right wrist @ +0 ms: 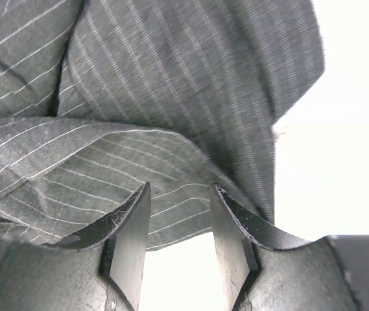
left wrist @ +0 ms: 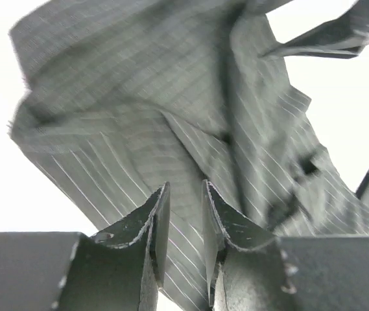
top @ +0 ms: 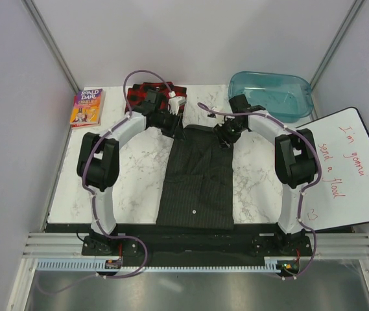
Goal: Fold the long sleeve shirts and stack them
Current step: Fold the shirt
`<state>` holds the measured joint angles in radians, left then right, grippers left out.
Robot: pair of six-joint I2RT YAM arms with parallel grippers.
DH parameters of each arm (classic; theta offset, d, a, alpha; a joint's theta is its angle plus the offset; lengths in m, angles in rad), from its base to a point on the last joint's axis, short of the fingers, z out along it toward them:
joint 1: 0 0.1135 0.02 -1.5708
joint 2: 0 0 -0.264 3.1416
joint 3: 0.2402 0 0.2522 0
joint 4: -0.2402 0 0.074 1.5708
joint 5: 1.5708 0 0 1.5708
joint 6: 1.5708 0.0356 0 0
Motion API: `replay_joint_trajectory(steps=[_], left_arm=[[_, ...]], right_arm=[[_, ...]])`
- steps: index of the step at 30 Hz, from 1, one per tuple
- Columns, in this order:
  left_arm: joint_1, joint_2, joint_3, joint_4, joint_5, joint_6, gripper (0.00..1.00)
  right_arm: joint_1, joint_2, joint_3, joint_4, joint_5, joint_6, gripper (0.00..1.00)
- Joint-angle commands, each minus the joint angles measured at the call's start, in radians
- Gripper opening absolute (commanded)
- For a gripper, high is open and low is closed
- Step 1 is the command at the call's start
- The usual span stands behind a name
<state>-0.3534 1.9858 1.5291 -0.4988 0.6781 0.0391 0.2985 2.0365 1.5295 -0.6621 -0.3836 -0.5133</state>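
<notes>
The charcoal pinstriped shirt [top: 197, 181] lies folded into a long strip down the middle of the table, with its top end bunched between the two grippers. The red-and-black plaid shirt [top: 146, 97] sits folded at the back, behind the left arm. My left gripper [top: 175, 125] is at the strip's top left corner. In the left wrist view it [left wrist: 185, 184] is open by a narrow gap over rumpled pinstripe cloth [left wrist: 139, 97]. My right gripper [top: 226, 137] is at the top right corner. In the right wrist view it [right wrist: 181, 186] is open, with the shirt's edge [right wrist: 171, 78] at its fingertips.
A colourful paperback book [top: 88, 107] lies at the back left corner. A clear blue tub [top: 272, 94] stands at the back right. A whiteboard with red writing [top: 349, 168] leans off the table's right edge. The white marble table [top: 132, 175] shows on both sides of the shirt.
</notes>
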Motion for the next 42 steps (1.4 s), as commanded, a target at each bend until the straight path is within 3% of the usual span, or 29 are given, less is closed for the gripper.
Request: replay_joint_trajectory(steps=[1, 9, 13, 19, 22, 24, 26, 27, 28, 31, 33, 34, 37, 39, 42], left_arm=[[0.007, 0.134, 0.084, 0.019, -0.081, -0.028, 0.33], [0.067, 0.22, 0.146, 0.017, -0.261, -0.074, 0.25], [0.103, 0.254, 0.184, -0.007, -0.282, -0.071, 0.23], [0.119, 0.237, 0.203, -0.021, -0.149, -0.041, 0.32], [0.122, 0.102, 0.137, -0.007, 0.007, 0.031, 0.4], [0.12, -0.048, 0.036, -0.004, 0.128, 0.033, 0.47], [0.122, -0.146, -0.051, -0.004, 0.278, -0.002, 0.56], [0.116, -0.254, -0.152, 0.005, 0.319, -0.024, 0.77], [0.11, -0.303, -0.208, 0.014, 0.352, -0.08, 0.85], [0.03, -0.487, -0.412, 0.101, 0.417, -0.172, 0.96], [-0.072, -0.553, -0.565, 0.222, 0.399, -0.253, 0.98], [-0.108, -0.596, -0.608, 0.364, 0.387, -0.354, 0.97], [-0.251, -0.572, -0.718, 0.65, 0.354, -0.56, 0.92], [-0.329, -0.521, -0.734, 0.722, 0.354, -0.616, 0.86], [-0.343, -0.414, -0.773, 0.813, 0.321, -0.694, 0.82]], right_arm=[[-0.013, 0.039, 0.058, -0.002, 0.046, -0.025, 0.5], [-0.018, 0.201, 0.19, 0.053, 0.146, -0.044, 0.49], [-0.01, 0.258, 0.265, 0.081, 0.167, -0.039, 0.5], [0.004, 0.283, 0.366, 0.084, 0.178, 0.009, 0.55], [-0.001, 0.197, 0.373, 0.02, 0.134, 0.045, 0.6], [-0.01, 0.081, 0.334, -0.028, 0.047, 0.079, 0.64], [-0.018, -0.045, 0.267, -0.068, -0.016, 0.156, 0.79], [-0.019, -0.092, 0.236, -0.079, -0.114, 0.185, 0.91], [-0.025, -0.137, 0.197, -0.082, -0.164, 0.258, 0.98], [-0.024, -0.304, -0.026, -0.068, -0.364, 0.392, 0.98], [-0.022, -0.393, -0.22, -0.021, -0.467, 0.524, 0.98], [-0.022, -0.421, -0.283, 0.008, -0.527, 0.571, 0.98], [-0.024, -0.493, -0.462, 0.1, -0.581, 0.674, 0.98], [-0.024, -0.512, -0.544, 0.185, -0.636, 0.783, 0.97], [-0.012, -0.527, -0.635, 0.314, -0.675, 0.927, 0.96]])
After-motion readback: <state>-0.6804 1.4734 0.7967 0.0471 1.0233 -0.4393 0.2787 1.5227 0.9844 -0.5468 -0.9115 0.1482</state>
